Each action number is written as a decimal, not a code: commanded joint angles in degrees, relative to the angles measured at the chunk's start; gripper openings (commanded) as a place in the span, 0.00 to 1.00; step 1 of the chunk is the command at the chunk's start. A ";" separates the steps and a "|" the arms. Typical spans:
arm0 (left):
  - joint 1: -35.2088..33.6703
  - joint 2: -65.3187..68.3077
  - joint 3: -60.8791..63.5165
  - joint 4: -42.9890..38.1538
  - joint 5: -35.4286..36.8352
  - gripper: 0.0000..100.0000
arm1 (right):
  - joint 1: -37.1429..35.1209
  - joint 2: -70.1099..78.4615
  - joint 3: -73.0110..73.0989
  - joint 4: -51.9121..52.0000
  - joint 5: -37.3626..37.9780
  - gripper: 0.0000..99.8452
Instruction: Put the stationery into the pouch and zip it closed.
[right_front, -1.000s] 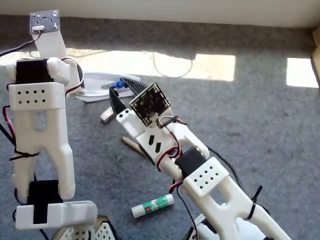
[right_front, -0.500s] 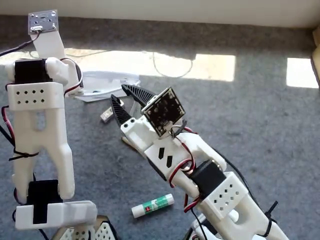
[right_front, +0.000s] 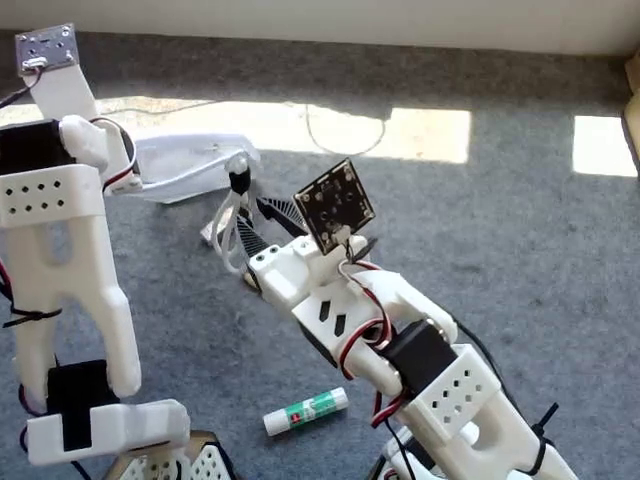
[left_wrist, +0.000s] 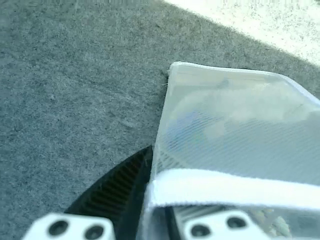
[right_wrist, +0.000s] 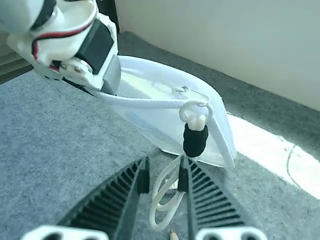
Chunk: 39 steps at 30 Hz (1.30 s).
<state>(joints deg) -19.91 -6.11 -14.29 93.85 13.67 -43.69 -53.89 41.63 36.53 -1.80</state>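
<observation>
The white mesh pouch (right_front: 190, 165) is held up off the grey carpet by one edge, with my left gripper (right_front: 135, 178) shut on it; in the left wrist view the pouch (left_wrist: 235, 120) lies across a black finger (left_wrist: 117, 192). A black bead (right_wrist: 195, 140) and a white cord loop (right_wrist: 167, 200) hang from its zip ring. My right gripper (right_wrist: 162, 175) stands open by a narrow gap, with the slack cord loop (right_front: 231, 235) just beyond its fingertips. A glue stick (right_front: 305, 410) lies on the carpet near the front. A pencil tip (right_wrist: 171, 233) shows under the right gripper.
A small pale eraser-like block (right_front: 209, 234) lies on the carpet beside the cord loop. The left arm's body (right_wrist: 75, 45) stands close to the left of the pouch. A thin cable (right_front: 340, 140) runs across the sunlit patch at the back. Open carpet (right_front: 540, 250) lies to the right.
The left arm has shifted left with the pouch, and its bead and cord now hang down. The right gripper's fingers have kept their narrow gap near the cord loop.
</observation>
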 joint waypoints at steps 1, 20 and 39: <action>-2.77 -5.32 -2.24 0.09 0.53 0.01 | 1.27 3.12 -2.42 0.31 -3.34 0.10; -15.87 -7.78 -2.24 0.00 0.35 0.01 | 4.26 38.20 -17.45 -0.31 -22.07 0.10; -16.92 -7.87 1.63 -0.35 0.18 0.01 | 4.00 68.97 -50.51 12.97 -35.25 0.20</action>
<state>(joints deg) -36.26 -10.59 -11.65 93.85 13.49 -40.26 13.63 -1.19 47.25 -36.00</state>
